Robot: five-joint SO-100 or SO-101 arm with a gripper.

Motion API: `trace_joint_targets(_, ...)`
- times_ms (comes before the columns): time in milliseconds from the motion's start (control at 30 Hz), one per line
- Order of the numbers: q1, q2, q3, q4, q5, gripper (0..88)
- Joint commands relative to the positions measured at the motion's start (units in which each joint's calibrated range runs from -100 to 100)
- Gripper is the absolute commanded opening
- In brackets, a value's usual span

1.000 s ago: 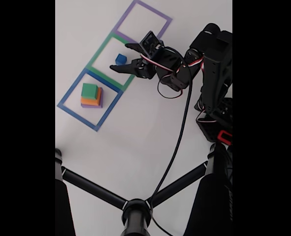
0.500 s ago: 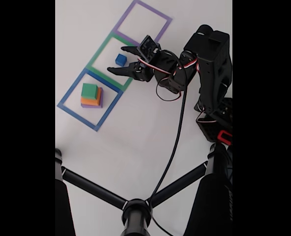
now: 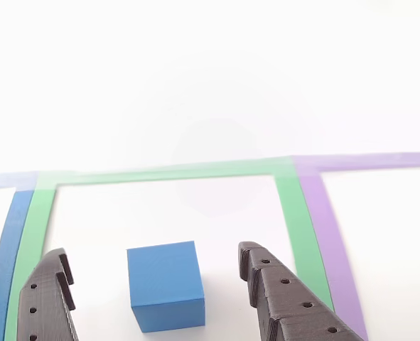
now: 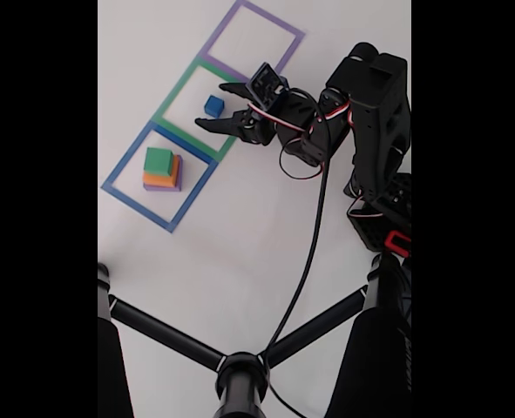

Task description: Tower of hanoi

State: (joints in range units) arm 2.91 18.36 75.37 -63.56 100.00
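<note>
Since the frame a second earlier, my gripper (image 4: 219,105) had shifted a little in the fixed view, while every block had stayed where it was.

At the left of that view, the green block (image 4: 159,160) sat on the orange block (image 4: 163,178), which sat on the purple block (image 4: 175,183), all stacked inside the blue taped square (image 4: 118,170). Right of them, up the frame, the blue block stood alone inside the green taped square (image 4: 174,91), between my two fingers, which were spread wide and held nothing. The purple taped square (image 4: 227,22) lay at the upper middle, and my arm (image 4: 375,113) filled the right side.

In the other view, my left fingertip (image 3: 50,298) showed at the lower left, the blue block (image 3: 165,284) at lower centre, and my right fingertip (image 3: 281,298) beside it, both apart from the block. Purple tape (image 3: 330,220) ran down the right.
</note>
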Motion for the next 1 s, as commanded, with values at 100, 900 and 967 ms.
trace_joint_targets(100, -0.22, -0.40, 0.36, -1.21, 0.00, 23.8)
trace_joint_targets(900, -1.66, -0.24, 1.27, -1.29, 0.00, 12.9)
trace_joint_targets(967, -1.76, -0.24, 1.27, -1.29, 0.00, 12.5)
